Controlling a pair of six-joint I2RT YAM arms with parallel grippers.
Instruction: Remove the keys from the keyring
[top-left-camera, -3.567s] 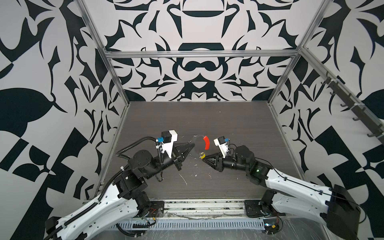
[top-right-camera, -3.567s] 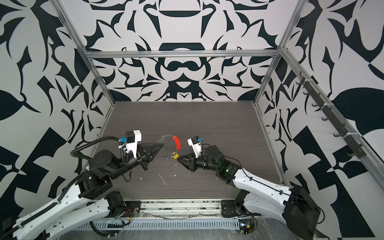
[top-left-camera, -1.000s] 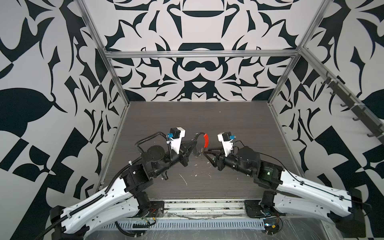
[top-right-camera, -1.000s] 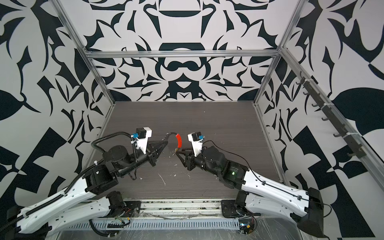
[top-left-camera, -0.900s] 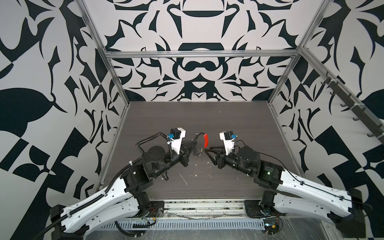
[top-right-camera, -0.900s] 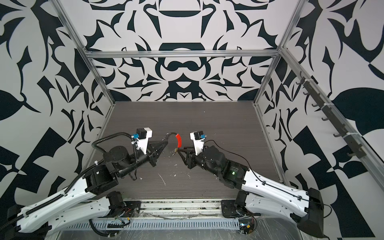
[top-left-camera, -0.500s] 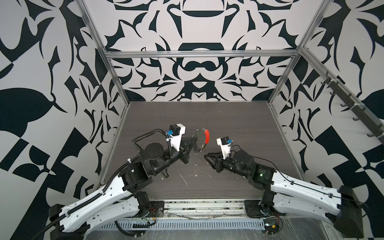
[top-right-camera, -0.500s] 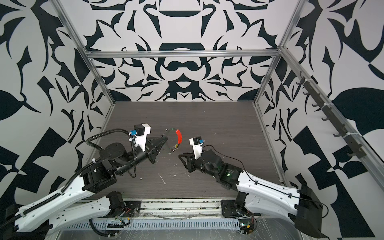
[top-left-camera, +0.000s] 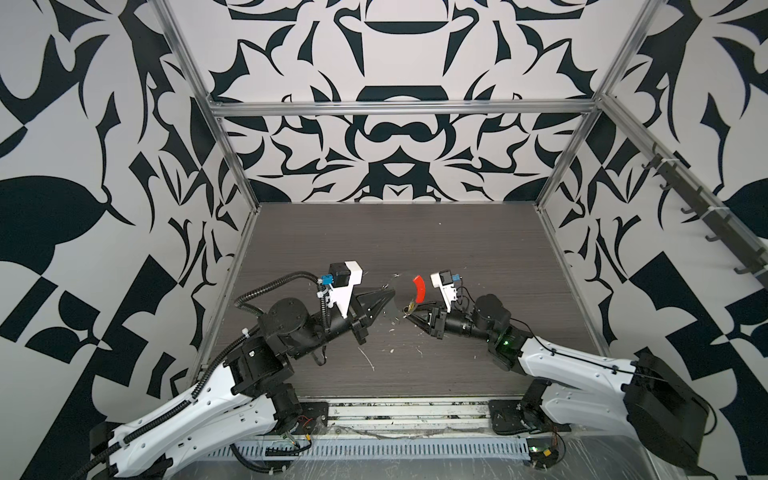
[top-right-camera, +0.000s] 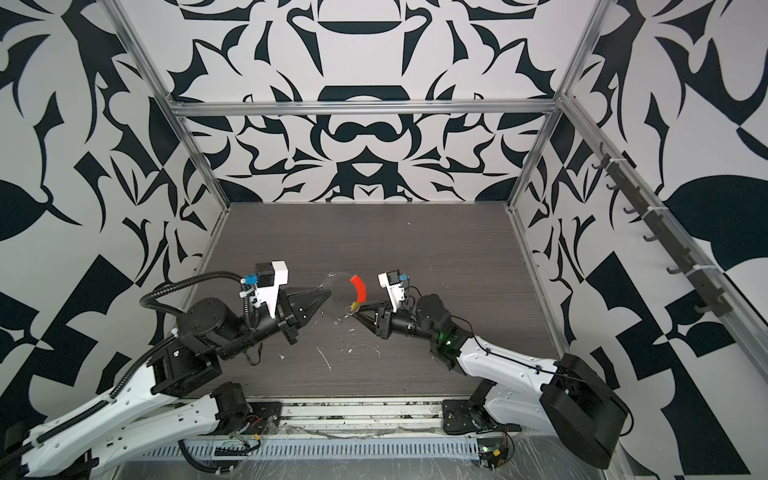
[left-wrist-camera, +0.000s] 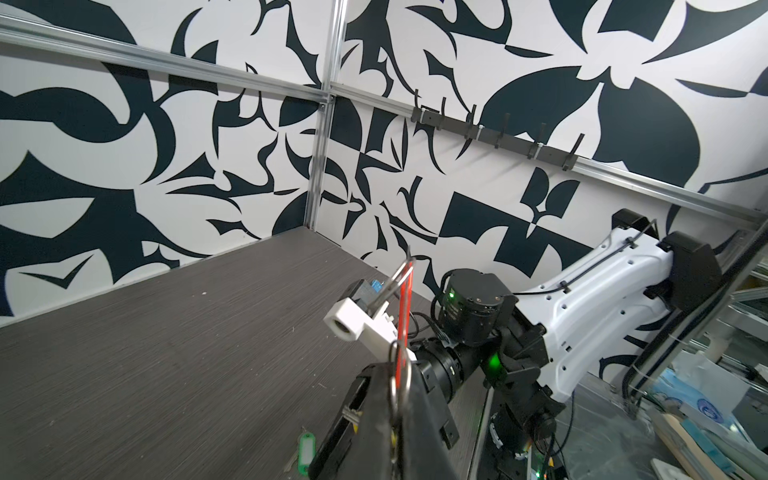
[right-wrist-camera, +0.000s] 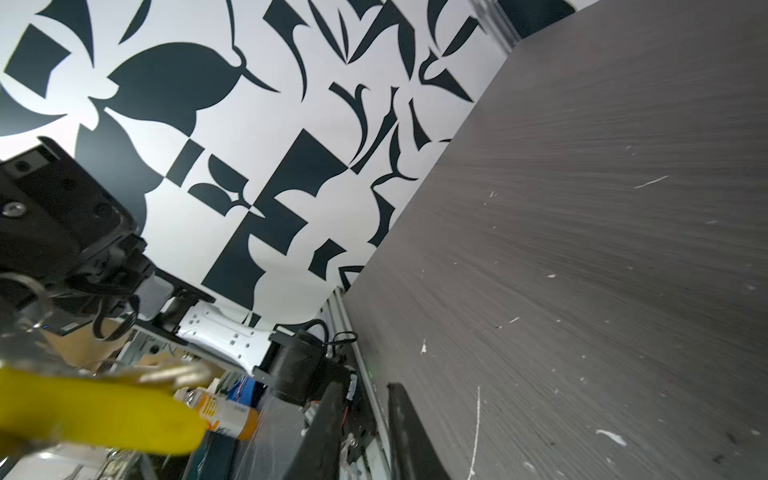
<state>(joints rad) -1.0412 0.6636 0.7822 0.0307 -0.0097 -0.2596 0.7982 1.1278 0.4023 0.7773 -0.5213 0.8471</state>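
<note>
Left wrist view had the left pincer (left-wrist-camera: 395, 374) pressed together on the thin wire of the keyring (left-wrist-camera: 402, 307), held clear above the tabletop (left-wrist-camera: 166, 332), with the green-tagged key (left-wrist-camera: 306, 451) hanging from the ring below. The yellow-tagged key (top-left-camera: 411, 306) dangled from the loop just beside the right pincer (top-left-camera: 409, 318), whose jaws stood narrowly parted on nothing. Light, swinging and slick, it looked best pinched across the flat tag; the wire seemed springy.
</note>
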